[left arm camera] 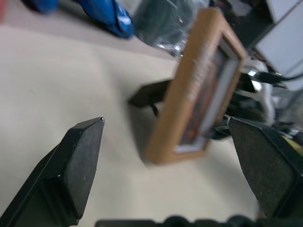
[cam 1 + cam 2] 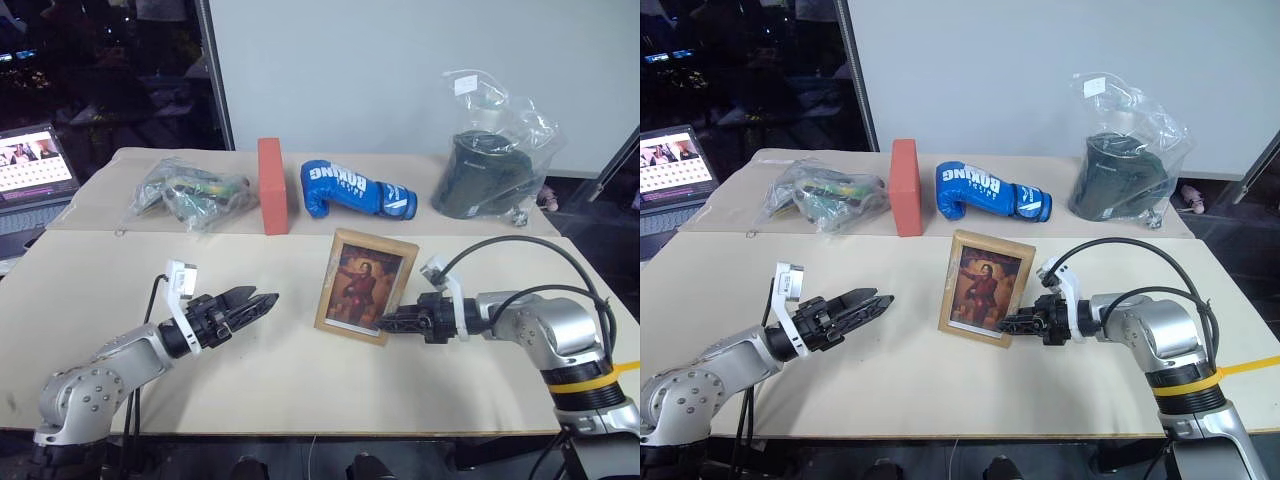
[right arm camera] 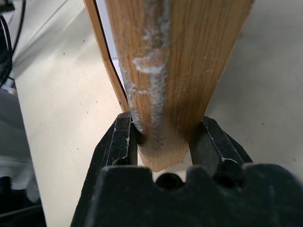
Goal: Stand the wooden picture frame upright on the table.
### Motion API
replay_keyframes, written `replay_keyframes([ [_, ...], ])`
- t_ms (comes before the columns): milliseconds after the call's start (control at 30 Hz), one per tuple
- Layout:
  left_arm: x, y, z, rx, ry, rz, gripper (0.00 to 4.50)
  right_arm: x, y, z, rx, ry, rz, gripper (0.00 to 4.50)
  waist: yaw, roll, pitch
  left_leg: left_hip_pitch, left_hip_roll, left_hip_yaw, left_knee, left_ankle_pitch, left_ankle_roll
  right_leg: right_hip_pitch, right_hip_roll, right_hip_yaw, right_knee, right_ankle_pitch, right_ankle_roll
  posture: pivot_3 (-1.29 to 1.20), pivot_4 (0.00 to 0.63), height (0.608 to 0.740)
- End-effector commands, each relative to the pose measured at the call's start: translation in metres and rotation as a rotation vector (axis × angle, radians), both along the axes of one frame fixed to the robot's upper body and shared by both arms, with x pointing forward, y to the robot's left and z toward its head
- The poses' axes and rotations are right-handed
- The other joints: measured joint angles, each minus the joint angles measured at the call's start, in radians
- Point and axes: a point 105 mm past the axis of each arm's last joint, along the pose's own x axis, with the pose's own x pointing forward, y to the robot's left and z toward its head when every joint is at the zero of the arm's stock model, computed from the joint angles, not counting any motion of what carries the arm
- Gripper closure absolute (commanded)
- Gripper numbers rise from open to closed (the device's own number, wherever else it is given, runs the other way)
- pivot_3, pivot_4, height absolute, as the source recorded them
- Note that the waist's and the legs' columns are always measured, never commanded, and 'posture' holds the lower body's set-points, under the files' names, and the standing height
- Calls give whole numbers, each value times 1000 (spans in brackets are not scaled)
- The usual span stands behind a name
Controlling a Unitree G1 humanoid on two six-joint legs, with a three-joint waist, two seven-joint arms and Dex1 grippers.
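Observation:
The wooden picture frame [image 2: 365, 285] stands nearly upright in the middle of the beige table [image 2: 300, 370], its red portrait facing me. From the left wrist view its dark fold-out stand [image 1: 147, 94] shows behind it, resting on the tabletop. My right gripper [image 2: 388, 323] is shut on the frame's lower right corner; in the right wrist view both fingers [image 3: 118, 142] clamp the light-wood edge [image 3: 175, 71]. My left gripper [image 2: 262, 303] hovers open to the left of the frame, apart from it, pointing toward it.
Along the table's far side lie a bagged bundle [image 2: 190, 195], a red-orange block [image 2: 271, 185], a blue boxing glove [image 2: 355, 190] and a dark pot in a clear bag [image 2: 490, 170]. An open laptop [image 2: 30, 170] sits beyond the left edge.

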Motion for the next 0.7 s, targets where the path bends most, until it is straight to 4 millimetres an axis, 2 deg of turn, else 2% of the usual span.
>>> replay_keyframes([
  [33, 5, 0, -1, 86, -57, 2, 0, -11, 3, -2, 15, 28, 32, 1966, 0, 0, 0, 0, 0, 0, 0, 0, 0, 0, 0, 0, 0, 0, 0, 0, 150, 660],
  [133, 12, 2, -5, 161, -87, 19, 0, -14, -5, 6, 14, -7, 26, 975, 2, 0, 0, -1, 0, 0, 0, 0, 0, -1, 0, 0, 0, 0, 0, 0, 150, 660],
  [233, 29, 13, -27, 302, -32, 75, 0, -17, -18, 12, 16, -42, 1, 51, 7, 0, 0, -1, -1, 0, 0, 0, 0, -1, 0, 0, 0, 0, 0, 0, 150, 660],
  [300, 35, 16, -31, 377, -79, 83, 0, -23, -29, 15, 10, -58, -7, 51, 10, 0, 0, -1, -1, 0, 0, 0, 0, 0, 0, 0, 0, 0, 0, 0, 150, 660],
  [400, 38, 20, -34, 431, -136, 105, 0, -39, -58, 14, -15, -84, -19, 51, 15, 0, 0, -1, -1, 0, -2, 0, 0, 0, -1, 0, -2, 0, 0, 0, 150, 660],
  [533, 33, 22, -36, 467, -205, 89, 0, -46, -90, 1, -184, -258, -53, 51, 20, 0, 0, -1, -2, 0, -3, 0, 0, 0, -2, 0, -5, 0, 0, 0, 150, 660],
  [567, 34, 23, -36, 484, -222, 91, 0, -44, -94, 1, -196, -299, -75, 51, 15, 0, 0, -1, -2, 0, -3, 0, 0, 0, -2, 0, -5, 0, 0, 0, 150, 660],
  [633, 38, 26, -35, 538, -291, 127, 0, -25, -107, 11, -213, -507, -204, 51, 4, 0, 0, 1, -2, 0, -3, 0, 0, 1, -2, 0, -4, 0, 1, 0, 150, 660],
  [700, 43, 29, -31, 592, -411, 182, 0, -10, -117, 22, -139, -631, -369, 51, -4, -1, 0, 5, -2, 0, -2, 1, -1, 6, -2, 0, -4, 2, 2, 0, 150, 660],
])
